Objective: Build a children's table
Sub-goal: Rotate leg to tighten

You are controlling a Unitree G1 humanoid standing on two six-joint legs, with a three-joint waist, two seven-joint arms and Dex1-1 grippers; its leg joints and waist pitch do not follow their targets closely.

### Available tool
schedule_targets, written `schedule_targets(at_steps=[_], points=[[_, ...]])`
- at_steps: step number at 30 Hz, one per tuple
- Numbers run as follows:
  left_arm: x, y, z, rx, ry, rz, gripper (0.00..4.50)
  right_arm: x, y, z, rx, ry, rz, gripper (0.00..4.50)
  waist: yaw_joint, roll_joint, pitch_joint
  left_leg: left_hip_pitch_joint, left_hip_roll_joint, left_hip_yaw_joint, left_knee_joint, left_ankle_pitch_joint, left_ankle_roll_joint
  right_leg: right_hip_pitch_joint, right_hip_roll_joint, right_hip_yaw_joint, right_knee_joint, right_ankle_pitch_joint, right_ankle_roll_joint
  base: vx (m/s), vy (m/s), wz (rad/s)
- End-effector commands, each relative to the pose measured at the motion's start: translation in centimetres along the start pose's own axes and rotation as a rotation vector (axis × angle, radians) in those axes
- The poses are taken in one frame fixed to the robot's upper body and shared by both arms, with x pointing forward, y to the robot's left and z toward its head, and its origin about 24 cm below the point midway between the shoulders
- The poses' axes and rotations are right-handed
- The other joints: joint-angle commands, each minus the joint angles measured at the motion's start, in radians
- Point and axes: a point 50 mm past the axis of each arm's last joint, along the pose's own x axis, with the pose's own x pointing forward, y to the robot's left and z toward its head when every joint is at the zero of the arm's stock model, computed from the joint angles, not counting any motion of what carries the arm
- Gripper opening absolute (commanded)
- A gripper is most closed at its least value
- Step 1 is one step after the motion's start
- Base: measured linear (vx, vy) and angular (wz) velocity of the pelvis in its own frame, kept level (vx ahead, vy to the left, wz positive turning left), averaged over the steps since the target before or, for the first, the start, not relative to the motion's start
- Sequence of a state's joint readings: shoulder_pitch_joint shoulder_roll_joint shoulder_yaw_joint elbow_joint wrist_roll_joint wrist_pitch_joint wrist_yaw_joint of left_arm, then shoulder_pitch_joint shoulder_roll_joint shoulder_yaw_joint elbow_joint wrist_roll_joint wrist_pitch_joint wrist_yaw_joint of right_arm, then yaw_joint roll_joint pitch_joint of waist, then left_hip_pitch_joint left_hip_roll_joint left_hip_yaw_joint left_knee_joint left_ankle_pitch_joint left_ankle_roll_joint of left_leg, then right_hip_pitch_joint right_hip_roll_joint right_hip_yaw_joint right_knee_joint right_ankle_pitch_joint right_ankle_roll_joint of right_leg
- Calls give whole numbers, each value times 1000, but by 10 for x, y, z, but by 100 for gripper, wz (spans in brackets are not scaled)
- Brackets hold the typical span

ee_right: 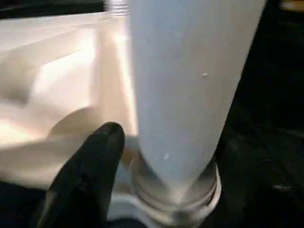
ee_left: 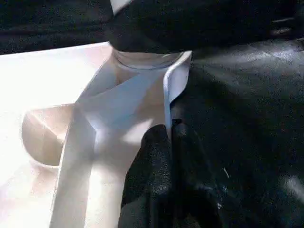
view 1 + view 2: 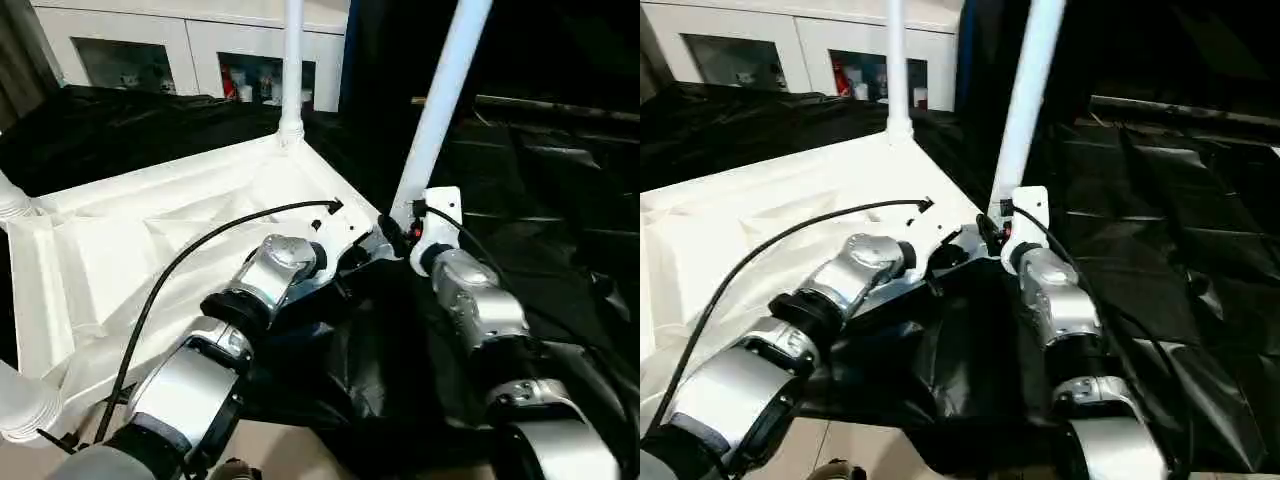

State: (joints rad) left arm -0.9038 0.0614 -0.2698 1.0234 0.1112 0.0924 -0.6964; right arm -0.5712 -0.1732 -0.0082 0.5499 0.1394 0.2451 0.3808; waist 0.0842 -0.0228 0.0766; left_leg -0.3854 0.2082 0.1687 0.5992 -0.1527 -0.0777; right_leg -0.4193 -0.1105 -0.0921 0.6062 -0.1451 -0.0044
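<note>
White tabletop (image 3: 150, 240), black cloth (image 3: 540, 200)

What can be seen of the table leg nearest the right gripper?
The leg is a long, smooth white tube, plastic by its look, going down into a ringed collar. It stands in the near corner socket of the upside-down tabletop, leaning slightly. The right gripper is at its base, one black finger beside the collar; contact cannot be confirmed.

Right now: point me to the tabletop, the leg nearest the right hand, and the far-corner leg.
tabletop (image 3: 150, 240): left eye view, on the ribbed underside.
leg nearest the right hand (image 3: 440, 100): left eye view, mid-shaft of the tilted white tube.
far-corner leg (image 3: 292, 60): left eye view, on the upright shaft above its socket.
</note>
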Motion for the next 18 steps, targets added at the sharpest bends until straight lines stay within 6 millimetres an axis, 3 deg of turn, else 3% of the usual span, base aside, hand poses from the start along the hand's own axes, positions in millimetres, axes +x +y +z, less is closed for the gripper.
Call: schedule_targets(at_steps=[1,2,4,5,7,9,12,13,18], points=[[-5,3,16,93,-70,-25,0,-8,5,5,-50,8,143,343,6,-7,-94,14,6,7,-69,-256,52,67,-30,37,-76,-231,-184,0,0,0],[-6,3,15,103,-67,-37,0,-13,3,4,-64,18,160,350,7,-13,-95,14,7,8,-68,-248,58,67,-30,38,-73,-222,-190,0,0,0],[-8,3,12,117,-60,-57,0,-21,-3,2,-88,37,192,361,12,-10,-94,15,10,8,-68,-237,64,67,-32,38,-72,-219,-195,0,0,0],[-10,3,11,133,-64,-71,0,-30,-10,0,-112,57,214,372,9,-17,-94,13,10,9,-67,-235,66,66,-32,38,-72,-222,-199,0,0,0],[-14,4,9,142,-72,-101,0,-51,-24,-2,-161,98,286,395,16,-15,-91,17,11,10,-66,-245,68,65,-32,38,-77,-249,-196,0,0,0],[-16,2,8,150,-76,-127,0,-59,-29,-1,-175,109,313,410,22,-19,-91,14,12,10,-66,-246,72,68,-34,39,-77,-263,-191,0,0,0],[-20,-4,6,178,-99,-225,0,-74,-38,4,-192,122,342,418,26,-18,-89,12,13,8,-68,-255,68,68,-37,38,-80,-307,-176,0,0,0],[-22,-7,5,185,-100,-271,0,-79,-42,6,-193,126,347,443,25,-18,-88,14,12,8,-68,-266,62,63,-37,37,-84,-342,-166,0,0,0],[-27,-11,2,204,-92,-331,0,-87,-52,8,-201,132,338,443,29,-11,-86,25,17,8,-70,-311,44,52,-35,38,-89,-366,-178,0,0,0]])
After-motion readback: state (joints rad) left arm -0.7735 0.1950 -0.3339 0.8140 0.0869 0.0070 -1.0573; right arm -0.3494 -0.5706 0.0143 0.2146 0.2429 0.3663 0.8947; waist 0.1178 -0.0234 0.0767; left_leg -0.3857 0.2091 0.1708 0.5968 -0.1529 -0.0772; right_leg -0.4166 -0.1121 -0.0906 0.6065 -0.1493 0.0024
